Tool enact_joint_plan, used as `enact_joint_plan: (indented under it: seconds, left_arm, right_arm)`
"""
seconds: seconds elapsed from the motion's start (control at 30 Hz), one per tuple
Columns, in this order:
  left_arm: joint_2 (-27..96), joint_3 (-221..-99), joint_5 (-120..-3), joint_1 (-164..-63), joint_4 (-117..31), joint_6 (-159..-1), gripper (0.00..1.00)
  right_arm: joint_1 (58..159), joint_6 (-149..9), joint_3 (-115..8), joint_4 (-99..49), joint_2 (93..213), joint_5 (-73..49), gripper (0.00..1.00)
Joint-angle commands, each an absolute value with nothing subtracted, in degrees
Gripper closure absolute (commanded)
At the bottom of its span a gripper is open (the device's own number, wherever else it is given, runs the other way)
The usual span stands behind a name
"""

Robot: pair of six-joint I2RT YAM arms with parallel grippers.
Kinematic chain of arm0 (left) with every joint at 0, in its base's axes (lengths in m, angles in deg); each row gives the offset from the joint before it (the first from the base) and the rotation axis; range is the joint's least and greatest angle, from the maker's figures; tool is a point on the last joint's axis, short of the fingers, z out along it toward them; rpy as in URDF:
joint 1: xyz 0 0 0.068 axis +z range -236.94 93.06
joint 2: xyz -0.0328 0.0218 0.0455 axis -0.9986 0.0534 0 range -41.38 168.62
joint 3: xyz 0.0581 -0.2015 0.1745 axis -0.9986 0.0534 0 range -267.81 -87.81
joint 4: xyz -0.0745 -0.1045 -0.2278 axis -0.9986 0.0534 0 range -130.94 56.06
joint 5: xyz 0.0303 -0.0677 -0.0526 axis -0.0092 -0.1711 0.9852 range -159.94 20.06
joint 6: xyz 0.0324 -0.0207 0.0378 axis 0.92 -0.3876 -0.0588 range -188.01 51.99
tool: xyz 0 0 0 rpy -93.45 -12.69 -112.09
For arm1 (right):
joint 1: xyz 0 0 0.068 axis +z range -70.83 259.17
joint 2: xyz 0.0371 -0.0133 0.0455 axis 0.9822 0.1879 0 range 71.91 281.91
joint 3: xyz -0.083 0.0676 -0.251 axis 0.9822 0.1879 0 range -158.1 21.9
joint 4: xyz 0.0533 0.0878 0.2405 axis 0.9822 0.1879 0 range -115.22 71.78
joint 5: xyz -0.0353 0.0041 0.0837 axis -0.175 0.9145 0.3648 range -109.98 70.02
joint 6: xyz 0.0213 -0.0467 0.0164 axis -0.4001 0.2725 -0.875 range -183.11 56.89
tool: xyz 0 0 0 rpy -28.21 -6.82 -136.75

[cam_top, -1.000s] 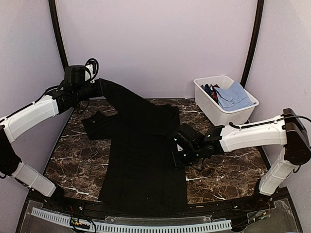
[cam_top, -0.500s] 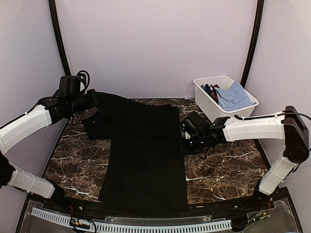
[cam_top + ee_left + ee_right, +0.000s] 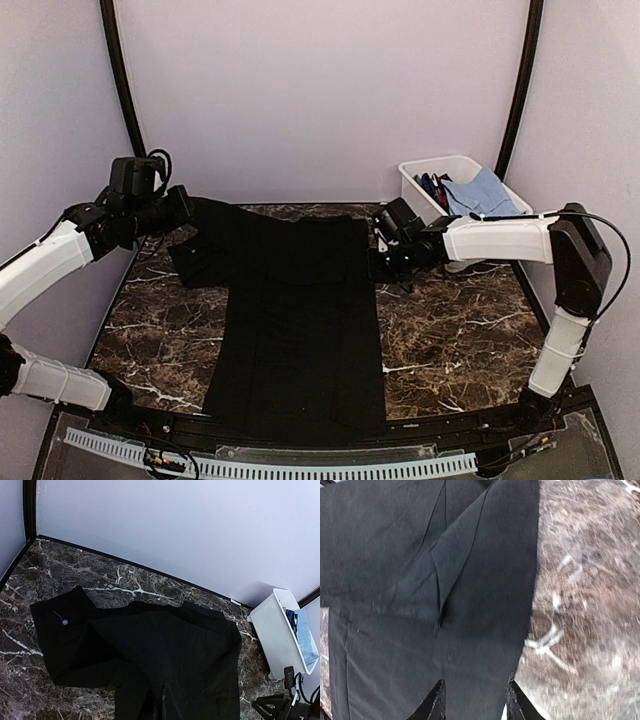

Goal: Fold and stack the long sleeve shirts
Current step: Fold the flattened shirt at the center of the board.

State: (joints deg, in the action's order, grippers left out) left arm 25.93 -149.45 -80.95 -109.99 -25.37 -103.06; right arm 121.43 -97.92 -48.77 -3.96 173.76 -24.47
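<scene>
A plain black long sleeve shirt (image 3: pixel 295 320) lies spread flat on the marble table, its hem toward the near edge. My left gripper (image 3: pixel 188 207) is at the shirt's far left corner, shut on the cloth and holding it well above the table. In the left wrist view the shirt (image 3: pixel 170 650) runs up to the bottom edge and the dark fingertips show against it. A tiny white button (image 3: pixel 65 622) shows on the left sleeve. My right gripper (image 3: pixel 377 262) hovers open and empty over the shirt's far right edge. In the right wrist view its fingertips (image 3: pixel 439 700) straddle the shirt (image 3: pixel 420 580) edge.
A white bin (image 3: pixel 430 222) stands at the back right with a folded light blue cloth (image 3: pixel 482 195) and other clothes inside. Bare marble table (image 3: pixel 460 330) lies right of the shirt, and also left of it (image 3: pixel 160 330). Purple walls close in the back and sides.
My left gripper has moved left and down, pulling the raised cloth flatter. My right gripper has travelled from the shirt's middle right edge toward the far right shoulder.
</scene>
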Motion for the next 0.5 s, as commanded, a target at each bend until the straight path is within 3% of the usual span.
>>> enact_joint_plan:
  seconds: [0.0, 0.47]
  left_arm:
    - [22.6, -148.3, -80.1, -110.4, -21.4, -105.2, 1.00]
    - [15.0, -141.9, -77.3, -111.8, -17.9, -108.6, 1.00]
  right_arm:
    - [119.4, -95.1, -53.9, -6.5, 177.7, -22.8, 0.62]
    - [114.2, -92.5, -70.7, -6.6, 192.9, -17.5, 0.63]
